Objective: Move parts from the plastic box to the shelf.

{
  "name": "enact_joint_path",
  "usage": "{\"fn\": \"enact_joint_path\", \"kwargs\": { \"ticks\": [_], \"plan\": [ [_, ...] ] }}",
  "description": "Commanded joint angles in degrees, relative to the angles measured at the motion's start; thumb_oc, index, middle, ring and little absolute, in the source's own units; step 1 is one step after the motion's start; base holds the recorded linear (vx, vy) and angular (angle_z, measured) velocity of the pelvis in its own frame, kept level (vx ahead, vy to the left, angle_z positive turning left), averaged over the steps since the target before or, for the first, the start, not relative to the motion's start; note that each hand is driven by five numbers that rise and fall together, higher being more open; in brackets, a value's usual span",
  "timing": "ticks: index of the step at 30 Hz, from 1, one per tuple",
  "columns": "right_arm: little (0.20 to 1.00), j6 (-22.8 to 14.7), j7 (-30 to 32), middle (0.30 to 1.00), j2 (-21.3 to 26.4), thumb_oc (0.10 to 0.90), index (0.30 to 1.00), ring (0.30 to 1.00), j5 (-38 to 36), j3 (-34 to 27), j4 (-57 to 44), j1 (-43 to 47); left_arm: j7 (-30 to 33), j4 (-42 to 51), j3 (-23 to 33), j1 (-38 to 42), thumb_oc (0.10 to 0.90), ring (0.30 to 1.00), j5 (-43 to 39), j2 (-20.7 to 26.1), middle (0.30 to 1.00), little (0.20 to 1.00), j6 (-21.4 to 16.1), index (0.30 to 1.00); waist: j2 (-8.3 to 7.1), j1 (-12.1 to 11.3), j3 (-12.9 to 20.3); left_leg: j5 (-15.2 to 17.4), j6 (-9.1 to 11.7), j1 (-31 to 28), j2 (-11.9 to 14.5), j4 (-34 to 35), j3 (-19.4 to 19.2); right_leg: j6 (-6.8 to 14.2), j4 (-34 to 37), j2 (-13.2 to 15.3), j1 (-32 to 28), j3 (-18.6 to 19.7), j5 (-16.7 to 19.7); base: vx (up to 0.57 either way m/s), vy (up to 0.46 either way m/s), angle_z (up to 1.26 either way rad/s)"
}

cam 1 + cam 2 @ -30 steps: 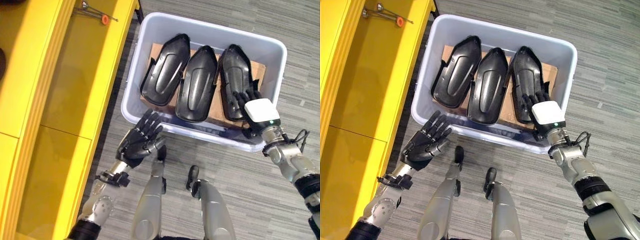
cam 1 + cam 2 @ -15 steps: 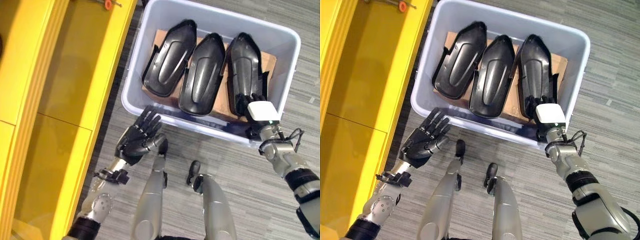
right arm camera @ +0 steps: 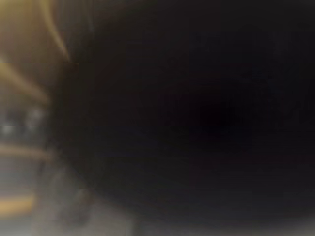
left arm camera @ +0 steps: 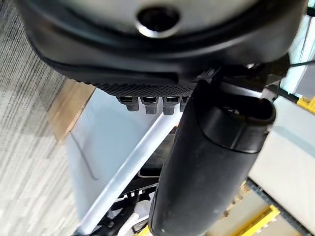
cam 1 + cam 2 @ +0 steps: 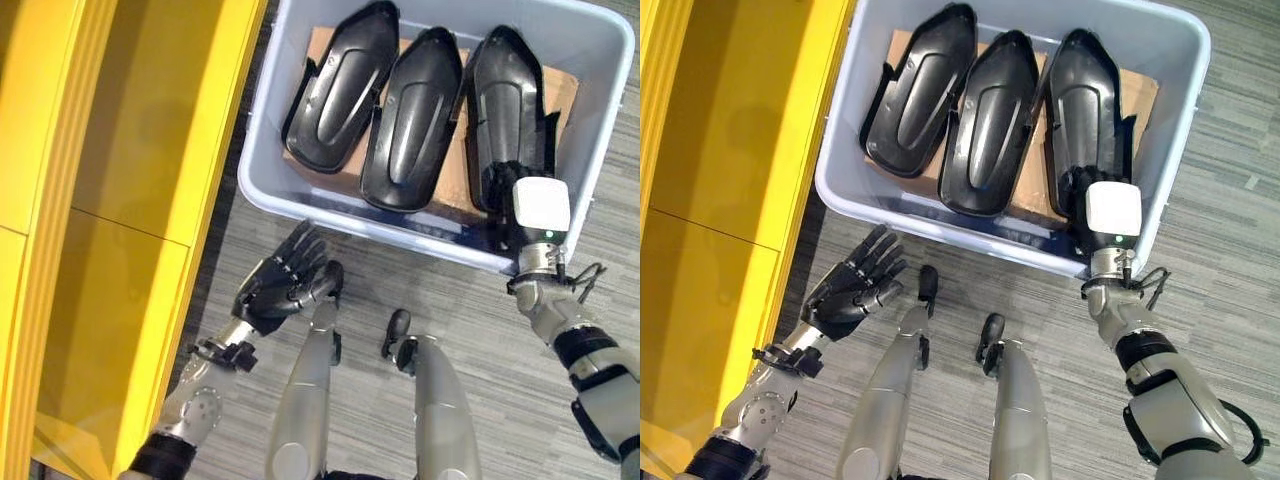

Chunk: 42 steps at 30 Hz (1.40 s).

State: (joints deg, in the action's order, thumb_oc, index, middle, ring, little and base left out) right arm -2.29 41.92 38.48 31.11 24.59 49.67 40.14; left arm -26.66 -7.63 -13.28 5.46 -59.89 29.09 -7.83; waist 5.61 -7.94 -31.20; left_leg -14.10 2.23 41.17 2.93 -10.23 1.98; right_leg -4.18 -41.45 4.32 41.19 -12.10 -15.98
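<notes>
Inside the plastic box (image 5: 270, 150), right hand (image 5: 530, 215) meets part (image 5: 505, 95)

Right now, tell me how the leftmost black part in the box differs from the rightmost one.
The leftmost part lies slanted and untouched; the rightmost part lies straighter, with the right hand at its near end. The leftmost sits nearest the yellow shelf, the rightmost farthest. Both are glossy black shells on cardboard.

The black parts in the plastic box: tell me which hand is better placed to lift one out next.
The right hand. It is inside the plastic box, at the near end of the rightmost black part. The left hand hovers open above the floor, outside the box's near wall.
</notes>
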Motion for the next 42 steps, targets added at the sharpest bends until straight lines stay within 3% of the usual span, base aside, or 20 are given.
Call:
{"fn": "enact_joint_path", "kwargs": {
  "ticks": [1,4,6,8,11,19,24,26,36,42],
  "plan": [
    [0.300,1.6,-1.9,0.300,0.1,0.400,0.300,0.300,0.9,0.9,4.4,-1.4,-3.6,4.9,-0.6,-0.7,0.900,1.000,-0.5,-1.3,1.000,1.000,-6.2,1.000,4.12,0.0,1.4,8.0,-0.2,-0.6,-1.6,-0.1,-0.9,0.5,-3.7,-3.5,-0.8,0.2,-4.2,0.01,0.045,-0.04],
    [0.300,2.0,-1.4,0.300,-1.1,0.400,0.300,0.300,1.8,1.2,5.1,-2.8,-3.8,4.8,-0.7,-0.8,0.900,1.000,-0.9,-1.9,1.000,1.000,-6.1,1.000,4.30,0.3,1.4,8.1,-0.1,-0.7,-1.5,-0.3,-1.2,0.4,-3.7,-3.5,-0.9,0.4,-4.3,0.00,0.037,-0.01],
    [0.300,-0.2,9.9,0.300,-3.1,0.400,0.300,0.300,-4.1,-0.9,4.3,-6.6,-4.2,4.1,-1.6,-0.8,0.900,1.000,-1.1,-2.5,1.000,1.000,-7.5,1.000,4.45,1.7,1.4,8.2,-0.2,-1.8,-1.1,-0.2,-1.5,0.1,-2.9,-3.5,-1.6,1.3,-4.0,-0.03,0.085,0.01],
    [0.300,-1.3,12.1,0.300,-3.0,0.400,0.300,0.300,1.2,-2.8,0.9,-9.2,-4.6,4.3,-1.6,-1.6,0.900,1.000,-1.5,-2.8,1.000,1.000,-8.3,1.000,4.14,2.8,1.4,8.3,-0.1,-2.9,-0.7,0.0,-1.9,0.3,-2.1,-3.6,-2.6,1.8,-3.7,-0.04,0.090,-0.18],
    [0.300,-3.2,14.9,0.300,0.8,0.400,0.300,0.300,9.8,-4.7,-8.3,-14.0,-6.1,5.0,0.1,-2.8,0.900,1.000,-2.3,-3.1,1.000,1.000,-8.0,1.000,2.66,4.9,1.4,8.8,0.1,-7.4,0.2,0.9,-2.3,0.6,2.0,-4.1,-7.5,2.8,-2.5,-0.05,0.067,-0.13],
    [0.300,-9.6,9.5,0.300,8.1,0.400,0.300,0.300,21.0,-9.0,-30.1,-16.8,-7.0,6.2,3.3,-4.9,0.900,1.000,-3.0,-3.6,1.000,1.000,-6.9,1.000,0.36,7.4,1.4,8.9,0.8,-16.3,1.3,2.7,-2.2,0.9,9.8,-4.8,-17.8,4.0,-0.2,0.00,0.052,-0.13],
    [0.300,-12.4,9.4,0.300,8.3,0.400,0.300,0.300,24.3,-12.3,-39.4,-20.2,-7.5,6.9,4.6,-6.8,0.900,1.000,-2.9,-4.4,1.000,1.000,-6.6,1.000,-0.55,8.3,2.0,9.1,1.1,-20.0,1.4,3.4,-2.2,1.0,12.9,-4.9,-22.8,4.3,0.5,0.02,0.033,-0.04],
    [0.300,-13.7,9.7,0.300,8.4,0.400,0.300,0.300,25.3,-14.0,-43.6,-22.1,-8.3,6.7,4.9,-8.0,0.900,1.000,-2.4,-5.4,1.000,1.000,-6.9,1.000,-0.90,8.6,3.9,9.2,1.3,-21.9,1.5,4.3,-2.3,1.0,15.3,-4.8,-25.5,4.5,0.9,0.07,0.058,-0.03],
    [0.300,-17.7,2.6,0.300,8.8,0.400,0.300,0.300,22.5,-17.0,-53.0,-24.5,-5.9,6.9,5.4,-11.6,0.900,1.000,-0.4,-7.6,1.000,1.000,-6.5,1.000,-0.93,8.6,10.8,9.6,1.7,-28.0,1.3,7.3,-2.2,0.8,21.7,-4.3,-34.5,4.3,1.2,0.07,0.042,-0.04],
    [0.300,-18.4,-2.2,0.300,7.8,0.400,0.300,0.300,17.3,-17.0,-56.2,-24.5,-2.1,7.0,5.7,-13.8,0.900,1.000,-0.5,-9.1,1.000,1.000,-7.9,1.000,-0.06,7.7,13.0,9.5,2.0,-29.8,1.6,7.8,-1.5,-0.3,19.3,-4.7,-36.7,3.4,-1.5,0.05,0.009,0.03]
  ]
}}
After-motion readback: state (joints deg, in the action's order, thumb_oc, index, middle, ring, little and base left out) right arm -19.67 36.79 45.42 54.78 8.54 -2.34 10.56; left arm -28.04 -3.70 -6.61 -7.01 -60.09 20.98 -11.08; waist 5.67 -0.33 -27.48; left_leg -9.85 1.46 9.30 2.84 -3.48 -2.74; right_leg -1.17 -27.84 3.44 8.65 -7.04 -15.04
